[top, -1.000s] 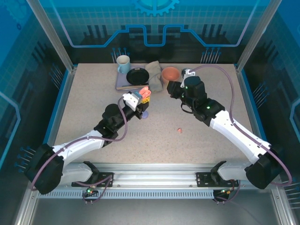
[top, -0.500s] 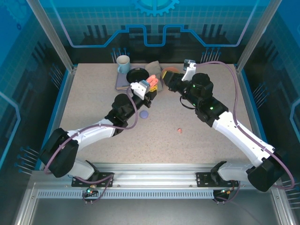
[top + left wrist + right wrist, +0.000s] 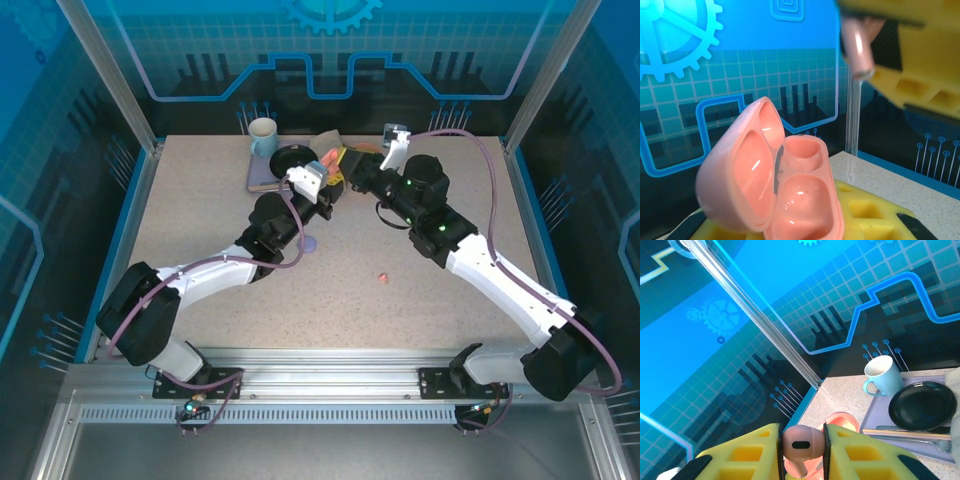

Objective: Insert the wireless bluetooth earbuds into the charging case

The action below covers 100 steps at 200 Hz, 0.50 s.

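Earbud (image 3: pixel 801 439) in right pincer (image 3: pixel 801 447), case (image 3: pixel 802 200) open

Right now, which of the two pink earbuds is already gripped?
The pink earbud pinched in the right gripper; the other pink earbud lies loose on the table, between the two arms.

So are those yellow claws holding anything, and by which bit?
Right gripper pinches a pink earbud by its head, stem free; left gripper holds the open pink case by its base.
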Motion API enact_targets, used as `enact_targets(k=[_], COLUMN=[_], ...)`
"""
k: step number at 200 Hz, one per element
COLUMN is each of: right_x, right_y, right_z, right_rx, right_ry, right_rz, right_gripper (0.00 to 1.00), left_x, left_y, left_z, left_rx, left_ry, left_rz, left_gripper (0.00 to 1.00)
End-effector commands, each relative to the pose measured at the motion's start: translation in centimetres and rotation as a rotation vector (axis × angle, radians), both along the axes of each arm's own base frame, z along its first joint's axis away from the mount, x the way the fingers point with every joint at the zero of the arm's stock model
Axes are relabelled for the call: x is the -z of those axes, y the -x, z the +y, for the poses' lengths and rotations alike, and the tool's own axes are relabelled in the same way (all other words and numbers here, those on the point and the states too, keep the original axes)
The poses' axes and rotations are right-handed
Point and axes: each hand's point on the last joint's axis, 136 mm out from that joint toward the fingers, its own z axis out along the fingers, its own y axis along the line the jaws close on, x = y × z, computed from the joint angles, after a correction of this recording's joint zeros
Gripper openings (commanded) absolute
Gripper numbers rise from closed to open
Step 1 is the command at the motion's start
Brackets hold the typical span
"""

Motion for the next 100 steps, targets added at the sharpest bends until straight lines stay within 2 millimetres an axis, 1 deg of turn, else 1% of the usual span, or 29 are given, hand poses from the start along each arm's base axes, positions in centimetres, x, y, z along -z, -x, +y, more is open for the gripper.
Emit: enact_targets(k=[1, 29, 51, 100], right_x=[0.2, 1.1, 1.5, 2.2], right_y=[0.1, -0.2, 0.0, 0.2], right_z=[1.0, 1.7, 2.2, 2.6], right_rx=[-0.03, -0.046, -0.06, -0.068], right_ry=[-0.015, -0.01, -0.004, 0.008], right_rz=[-0.006, 0.018, 0.024, 0.038], right_gripper=[0.25, 0.25, 0.25, 0.25], left_x=[-2.8, -3.0, -3.0, -3.1], left_y=[0.3, 0.4, 0.4, 0.2], left_z=[-0.1, -0.3, -0.4, -0.5], left_rx=[0.003, 0.016, 0.019, 0.022], left_ry=[0.07, 0.071, 0.071, 0.073], left_rz=[-0.053, -0.052, -0.047, -0.047], left_gripper=[0.0, 0.0, 0.0, 0.0])
